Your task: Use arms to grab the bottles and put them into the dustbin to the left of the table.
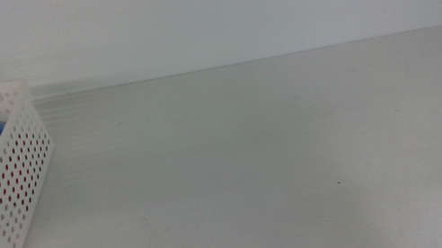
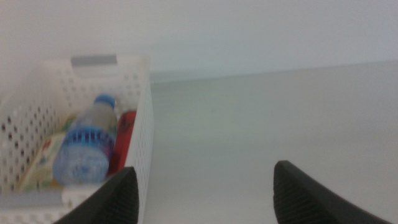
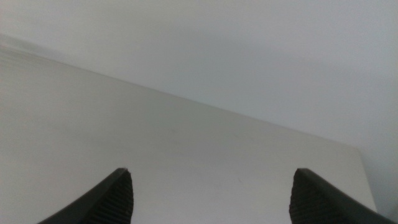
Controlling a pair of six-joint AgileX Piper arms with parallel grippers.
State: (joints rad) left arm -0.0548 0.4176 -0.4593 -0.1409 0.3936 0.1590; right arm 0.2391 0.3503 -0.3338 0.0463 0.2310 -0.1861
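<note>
Lying together inside the white perforated plastic dustbin [image 2: 144, 118] at the worktop's [image 1: 282, 159] left end: blue-capped water bottle [image 2: 87, 146], slim red can [image 2: 123, 140], green-labelled bottle [image 2: 43, 163]. Smooth, off-white, flat worktop. Left claw [image 2: 205, 193] spread wide, holding nothing, beside the dustbin. Right claw [image 3: 211, 196] wide open, likewise unladen, above bare worktop.

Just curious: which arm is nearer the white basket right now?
The left. Its gripper hangs open right beside the basket, just outside its side wall. The right gripper, also open, is away over bare table, with no basket in its view.
</note>
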